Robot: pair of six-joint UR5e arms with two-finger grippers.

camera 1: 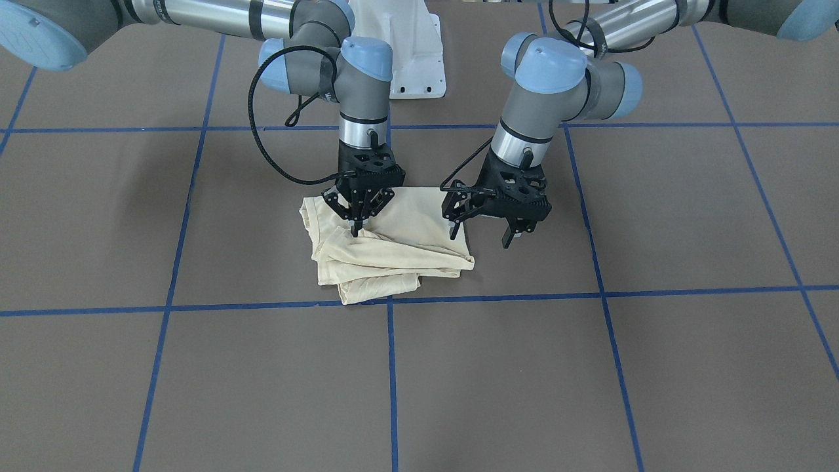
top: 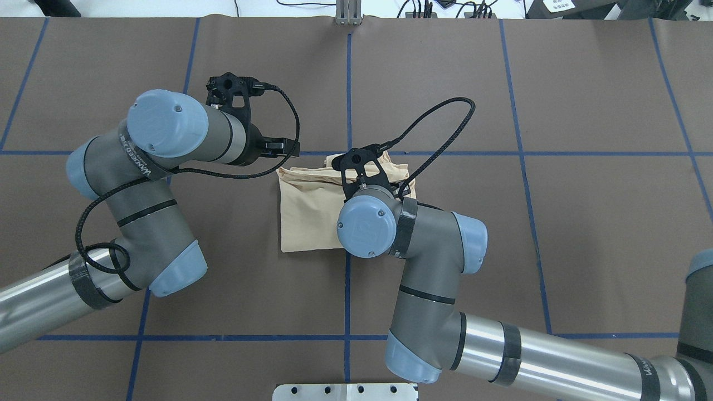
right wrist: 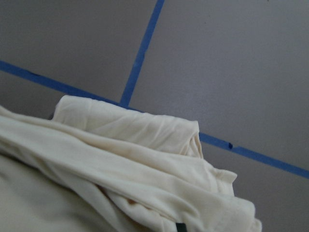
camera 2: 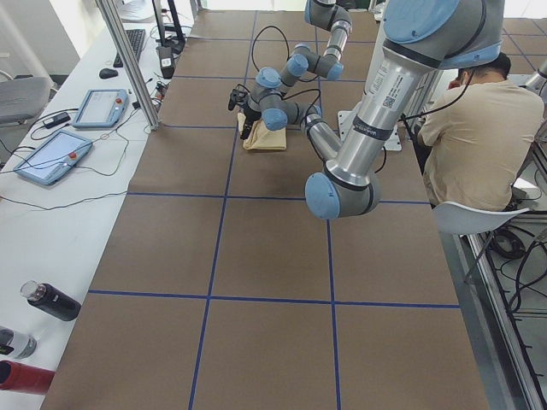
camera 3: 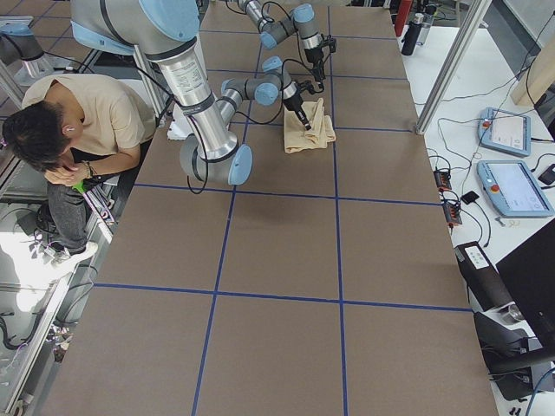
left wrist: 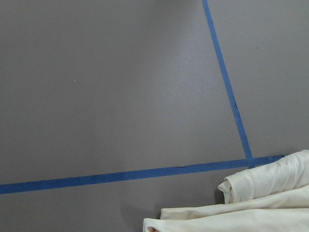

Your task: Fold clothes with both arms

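The clothes [camera 1: 406,242] are one pale cream-yellow shirt lying in a folded, rumpled bundle on the brown table, also in the overhead view [top: 306,211]. My right gripper [camera 1: 356,228] points down at a slant with its tips shut on a pinch of the top layer, and creases run out from that spot. The right wrist view shows the bunched cloth [right wrist: 120,159] close up. My left gripper [camera 1: 480,236] hangs open just beside the bundle's edge, holding nothing. The left wrist view catches only a corner of the cloth [left wrist: 270,193]. No print shows.
Blue tape lines [camera 1: 391,367] divide the table into squares. The white pedestal base [camera 1: 409,46] stands behind the arms. A seated person [camera 2: 466,128] is beside the robot. Control tablets [camera 2: 51,158] and bottles [camera 2: 51,301] lie on the side bench.
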